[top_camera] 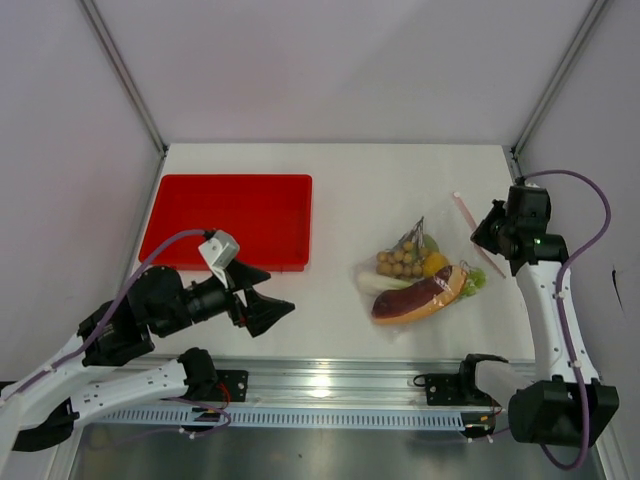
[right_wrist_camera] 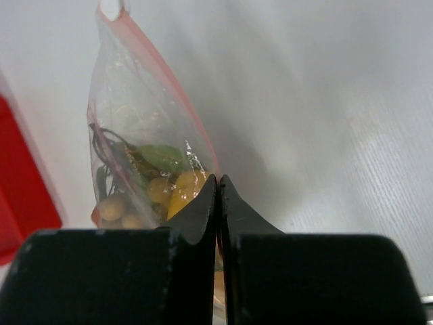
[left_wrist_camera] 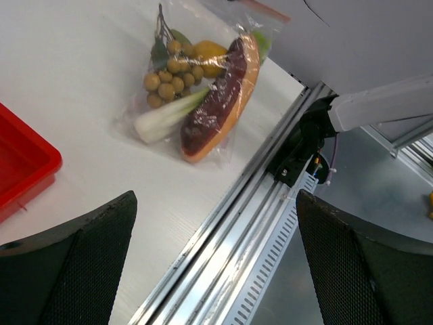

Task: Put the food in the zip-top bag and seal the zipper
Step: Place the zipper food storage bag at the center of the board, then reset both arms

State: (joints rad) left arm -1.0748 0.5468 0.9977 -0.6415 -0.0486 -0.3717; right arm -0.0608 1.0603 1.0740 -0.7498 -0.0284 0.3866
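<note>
**A:** Where is the food now?

**B:** It is all inside the zip-top bag [top_camera: 420, 278]. The bag lies on the right half of the table [top_camera: 380, 180], close to the near edge. Through the plastic I see the sweet potato [top_camera: 412, 298] and the berries [top_camera: 400, 260].

**A:** And the two tools?

**B:** The right tool [top_camera: 482, 238] is clenched on the zipper [top_camera: 462, 208], about at its middle. The left tool [top_camera: 262, 300] is released, with the jaws wide and nothing between them. It is at the near edge, beside the red tray [top_camera: 230, 205] and well apart from the bag.

**A:** How does the zipper lie?

**B:** Its long axis goes almost along the right edge of the table, a little slanted. In the right wrist view it runs straight away from the fingertips [right_wrist_camera: 203, 203], toward the far edge.

**A:** So what does the next move need?

**B:** I think the right arm, the nearer one, should slide along this line. Whether the zipper is pressed closed, I cannot tell.
</note>
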